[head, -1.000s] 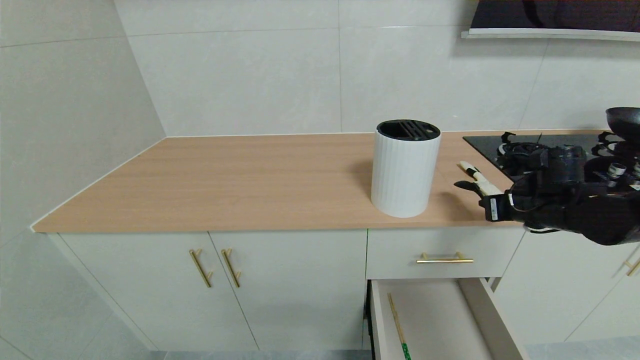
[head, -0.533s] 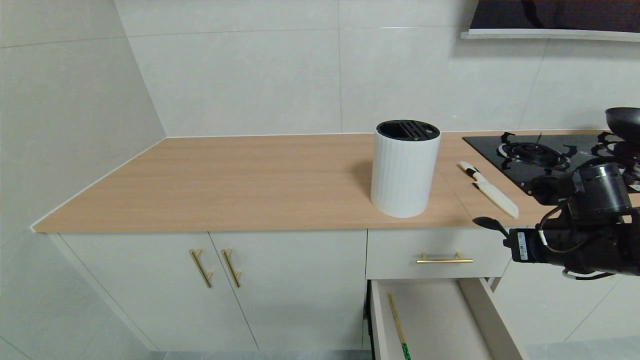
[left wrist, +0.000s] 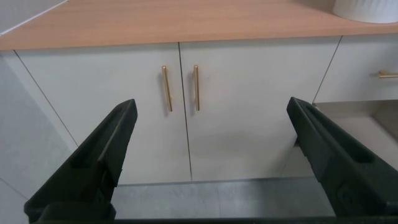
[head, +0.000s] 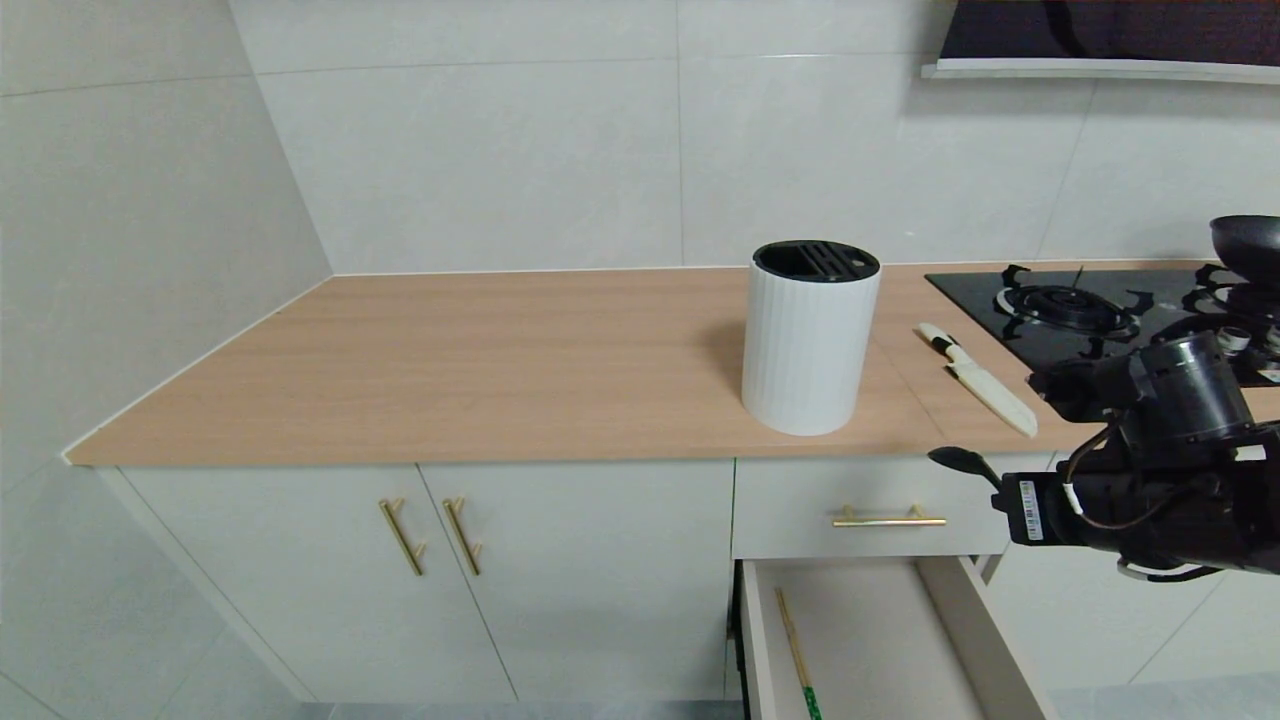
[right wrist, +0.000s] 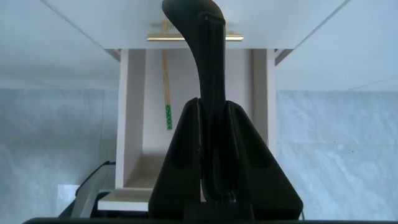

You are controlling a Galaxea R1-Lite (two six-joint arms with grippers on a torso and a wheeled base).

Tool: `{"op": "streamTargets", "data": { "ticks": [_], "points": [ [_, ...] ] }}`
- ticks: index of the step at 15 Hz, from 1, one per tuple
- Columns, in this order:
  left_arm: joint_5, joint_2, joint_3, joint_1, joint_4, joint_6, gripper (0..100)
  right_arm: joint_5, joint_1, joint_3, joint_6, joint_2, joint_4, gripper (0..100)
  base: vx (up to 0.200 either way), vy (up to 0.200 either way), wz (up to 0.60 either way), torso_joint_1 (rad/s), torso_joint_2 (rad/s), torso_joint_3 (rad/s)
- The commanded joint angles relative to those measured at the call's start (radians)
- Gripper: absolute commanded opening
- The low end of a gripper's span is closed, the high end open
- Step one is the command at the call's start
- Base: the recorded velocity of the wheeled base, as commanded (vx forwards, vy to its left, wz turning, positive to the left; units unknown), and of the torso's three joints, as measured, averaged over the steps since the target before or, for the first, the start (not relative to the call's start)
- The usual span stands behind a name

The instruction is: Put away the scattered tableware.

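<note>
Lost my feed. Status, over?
Right claw shut on black spoon, above open drawer. Left claw open. Knife on counter. Path looks clear.

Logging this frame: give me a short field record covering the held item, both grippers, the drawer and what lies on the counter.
held: black spoon, in right gripper
right arm: gripper shut on the spoon, over the open drawer
left arm: left gripper open, facing cabinet doors
stored: chopsticks inside the drawer
left out: knife lying on the counter beside the white holder, not touching
</note>
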Motion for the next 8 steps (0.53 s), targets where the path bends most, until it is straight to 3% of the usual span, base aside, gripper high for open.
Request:
{"op": "streamTargets", "data": {
  "ticks": [1, 5, 8],
  "points": [
    [0.0, 0.0, 0.0, 0.0, 0.0, 0.0, 100, -0.001, 0.0, 0.0, -0.001, 0.016, 0.0, 0, 0.0, 0.0, 0.0, 0.0, 0.0, 0.0],
    [0.0, 0.0, 0.0, 0.0, 0.0, 0.0, 100, -0.003, -0.003, 0.0, -0.001, 0.044, -0.003, 0, 0.0, 0.0, 0.0, 0.0, 0.0, 0.0],
    [0.0, 0.0, 0.0, 0.0, 0.0, 0.0, 100, -0.003, -0.009, 0.002, -0.001, 0.061, -0.02, 0, 0.0, 0.0, 0.0, -0.141, 0.33, 0.188]
  ]
}}
